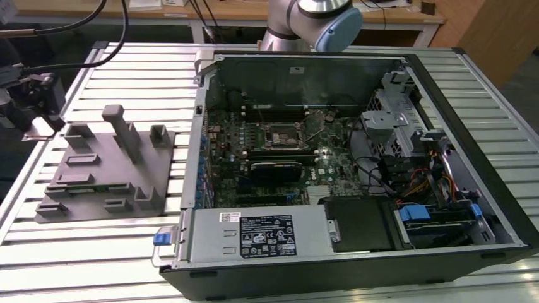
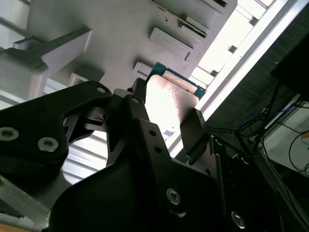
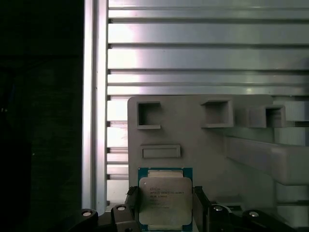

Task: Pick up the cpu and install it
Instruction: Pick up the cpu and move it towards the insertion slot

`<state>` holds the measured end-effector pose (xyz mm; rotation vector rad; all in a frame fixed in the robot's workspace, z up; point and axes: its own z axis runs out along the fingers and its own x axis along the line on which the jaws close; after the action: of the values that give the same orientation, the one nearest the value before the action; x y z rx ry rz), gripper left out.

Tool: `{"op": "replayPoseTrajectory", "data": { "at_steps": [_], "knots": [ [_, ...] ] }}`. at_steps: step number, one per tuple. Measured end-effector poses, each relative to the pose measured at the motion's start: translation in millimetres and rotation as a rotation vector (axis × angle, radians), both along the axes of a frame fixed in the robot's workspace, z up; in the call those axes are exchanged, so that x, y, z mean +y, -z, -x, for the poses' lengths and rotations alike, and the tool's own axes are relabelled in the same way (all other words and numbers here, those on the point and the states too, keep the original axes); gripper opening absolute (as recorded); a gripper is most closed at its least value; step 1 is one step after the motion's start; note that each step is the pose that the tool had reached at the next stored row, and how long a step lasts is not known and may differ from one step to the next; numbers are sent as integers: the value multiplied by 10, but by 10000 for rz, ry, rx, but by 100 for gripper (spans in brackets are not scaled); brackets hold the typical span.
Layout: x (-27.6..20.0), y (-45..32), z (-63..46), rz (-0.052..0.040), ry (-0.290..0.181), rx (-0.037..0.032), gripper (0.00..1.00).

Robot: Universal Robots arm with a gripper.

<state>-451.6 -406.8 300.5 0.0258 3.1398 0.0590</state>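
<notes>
Pincer (image 3: 164,192): fingers closed onto two opposite edges of the cpu (image 3: 165,200), one black fingertip (image 3: 131,197) against each side. Held squarely, silver top facing the camera in the first wrist view, thin green rim showing round it.

Location of cpu: over the near edge of the grey tray (image 3: 193,130), at the tray's side closest to the worktop (image 3: 193,48) rail. Its underside has cleared the tray.

Second wrist view: lid glares white, so surface detail is washed out. Black finger links cover the lower part of the chip. Only the upper corner and a strip of green rim are clean.

First wrist view: lower edge of the chip and most of each finger are cut off by the frame. The left third is dark, and nothing can be made out there.

Exterior view: a dark wrist assembly (image 1: 29,101) sits at the exterior view's left, cut by the frame edge, just beside the tray. Fingers and chip cannot be made out there. This view alone gives the open computer case (image 1: 354,164) and the motherboard socket (image 1: 278,134), well apart from the tray, toward the exterior view's right.
</notes>
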Motion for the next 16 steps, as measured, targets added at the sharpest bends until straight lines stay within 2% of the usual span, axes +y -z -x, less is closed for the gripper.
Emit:
{"op": "replayPoseTrajectory", "data": {
  "at_steps": [16],
  "knots": [
    [0, -143, 0, 0, 0, 0, 53]
  ]
}}
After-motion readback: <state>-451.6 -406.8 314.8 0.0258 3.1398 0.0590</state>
